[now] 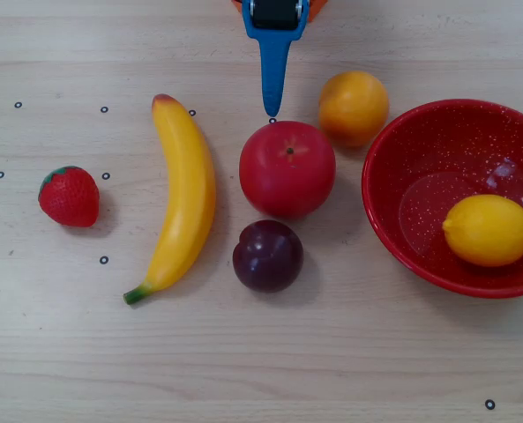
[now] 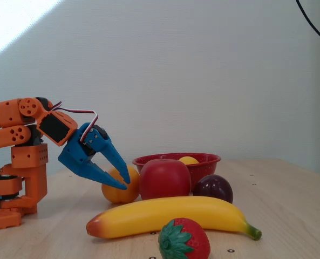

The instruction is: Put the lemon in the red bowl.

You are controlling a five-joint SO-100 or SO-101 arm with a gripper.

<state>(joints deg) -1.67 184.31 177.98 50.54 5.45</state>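
The yellow lemon (image 1: 488, 230) lies inside the red speckled bowl (image 1: 380, 159) at the right of the overhead view. In the fixed view only the lemon's top (image 2: 188, 160) shows above the bowl's rim (image 2: 205, 159). My blue gripper (image 1: 272, 113) hangs at the top centre, pointing down toward the table, just behind the red apple. In the fixed view the gripper (image 2: 127, 184) sits in front of the orange. Its fingertips are nearly together and hold nothing.
A red apple (image 1: 287, 169), an orange (image 1: 354, 107), a dark plum (image 1: 267, 256), a banana (image 1: 186, 198) and a strawberry (image 1: 69, 196) lie on the wooden table left of the bowl. The orange arm base (image 2: 14, 178) stands at the left of the fixed view.
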